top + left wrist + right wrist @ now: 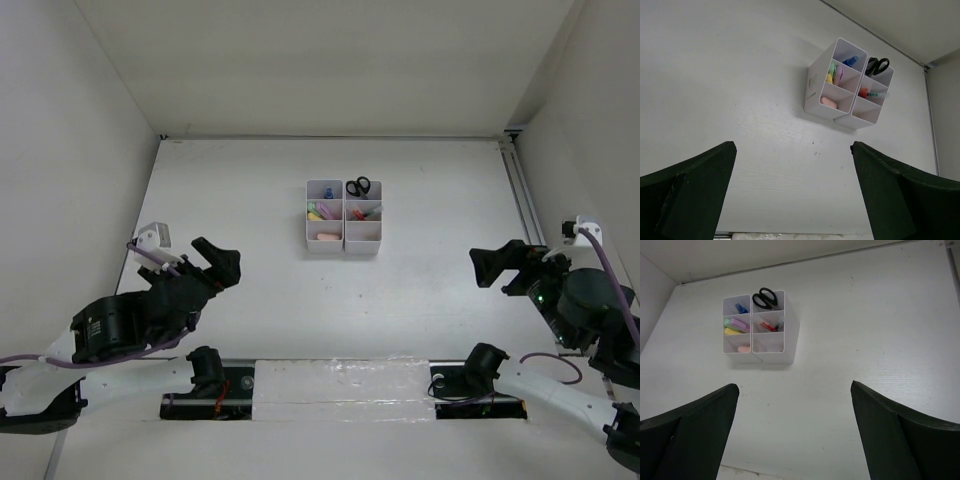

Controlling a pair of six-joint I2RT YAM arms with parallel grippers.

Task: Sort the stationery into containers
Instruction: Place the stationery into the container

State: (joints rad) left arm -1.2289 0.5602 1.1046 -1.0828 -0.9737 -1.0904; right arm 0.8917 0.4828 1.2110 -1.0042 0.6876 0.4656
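Note:
The white six-compartment containers [344, 243] stand mid-table, also in the left wrist view [814, 85] and the right wrist view [775, 356]. The stationery sits inside: black-handled scissors [358, 186] [876, 65] [765, 298], a blue-capped tube [327, 190] [851, 61] [741, 308], green, pink and yellow markers [321, 211] [834, 75] [738, 325], a red pen [864, 92] [768, 326] and a pink item [324, 237] [829, 102] [744, 348]. My left gripper [222, 262] [793, 147] is open and empty, near-left of the containers. My right gripper [497, 262] [794, 386] is open and empty, near-right of them.
White walls enclose the table on the left, right and back. A metal rail [522, 195] runs along the right edge. A white taped strip [340, 385] lies between the two arm bases at the near edge.

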